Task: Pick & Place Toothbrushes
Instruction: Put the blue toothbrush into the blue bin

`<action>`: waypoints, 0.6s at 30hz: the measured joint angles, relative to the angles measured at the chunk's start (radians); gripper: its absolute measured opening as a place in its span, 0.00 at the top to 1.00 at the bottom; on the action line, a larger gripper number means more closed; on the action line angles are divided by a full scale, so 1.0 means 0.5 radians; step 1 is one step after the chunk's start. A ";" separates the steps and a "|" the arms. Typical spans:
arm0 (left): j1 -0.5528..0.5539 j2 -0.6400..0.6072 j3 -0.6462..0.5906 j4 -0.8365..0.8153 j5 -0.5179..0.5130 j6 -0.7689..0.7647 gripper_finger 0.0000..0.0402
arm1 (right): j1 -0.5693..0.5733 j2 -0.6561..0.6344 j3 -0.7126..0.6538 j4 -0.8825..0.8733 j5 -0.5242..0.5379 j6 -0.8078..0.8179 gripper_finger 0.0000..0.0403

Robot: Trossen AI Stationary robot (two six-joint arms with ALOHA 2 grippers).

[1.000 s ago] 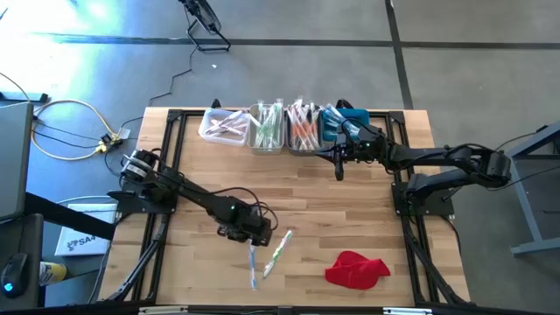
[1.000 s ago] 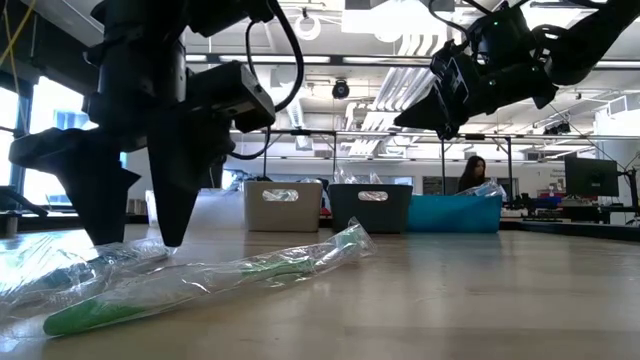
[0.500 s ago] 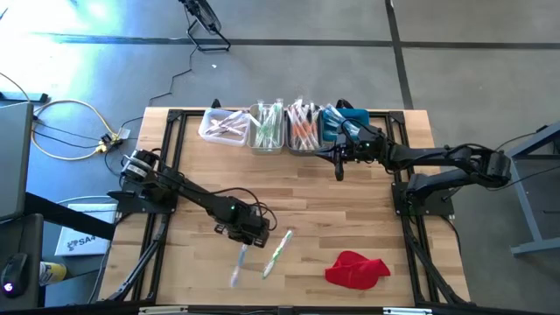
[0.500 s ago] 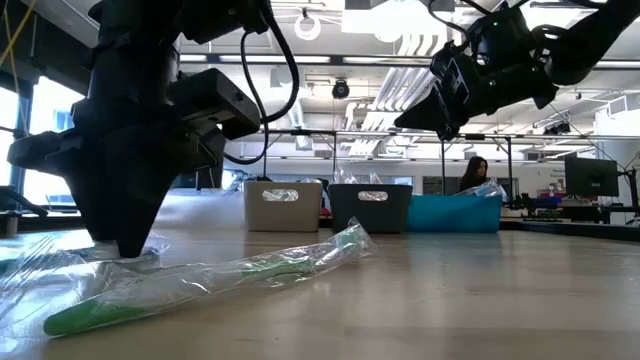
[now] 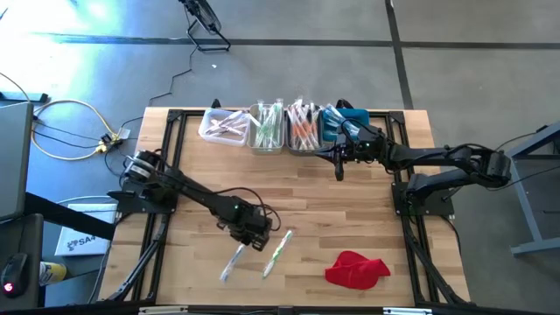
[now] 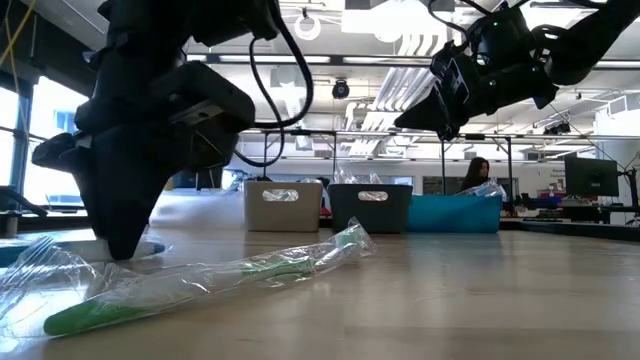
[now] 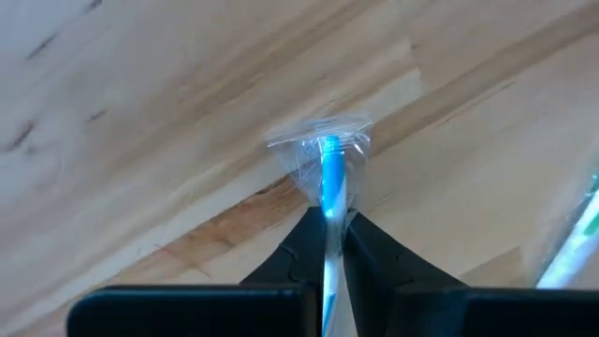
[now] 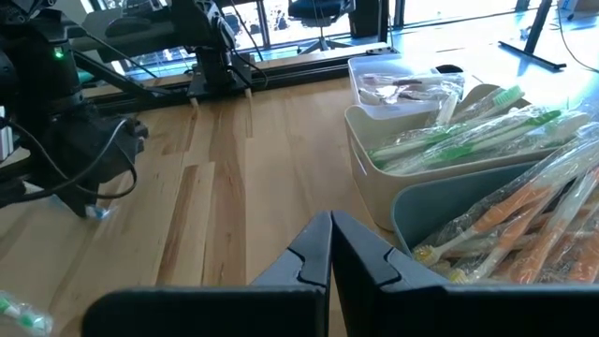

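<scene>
Near the desk's (image 5: 350, 219) front edge, left gripper (image 7: 328, 220) jaws pinch a blue-handled wrapped toothbrush (image 7: 331, 178); right gripper (image 8: 329, 245) jaws clenched, empty.

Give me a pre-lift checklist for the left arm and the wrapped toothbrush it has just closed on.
1. Left gripper closed on the blue-and-white toothbrush in a clear wrapper: ok, handle pinched between the fingers.
2. Grip placement: ok, the brush runs straight out between the fingertips.
3. Green toothbrush in a clear wrapper free of the grip: ok, it lies apart on the wooden table.
4. Right gripper out of the way: ok, shut and parked near the row of small rectangular bins.
5. Wrapper snagged on the table: cannot tell.
6. Red cloth clear of the lift: ok.
</scene>
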 joint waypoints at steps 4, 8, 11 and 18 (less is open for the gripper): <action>0.051 0.001 0.061 -0.063 0.004 0.158 0.96 | 0.001 0.000 0.000 -0.003 0.000 0.012 0.99; 0.079 0.000 0.114 -0.133 0.030 0.263 0.96 | 0.000 0.000 0.000 -0.022 0.000 0.012 0.99; 0.081 -0.031 0.138 -0.245 0.075 0.335 0.96 | 0.000 0.000 0.000 -0.034 0.000 0.005 0.99; 0.082 -0.160 0.141 -0.611 0.057 0.405 0.96 | 0.001 0.000 0.000 -0.068 -0.002 -0.002 0.99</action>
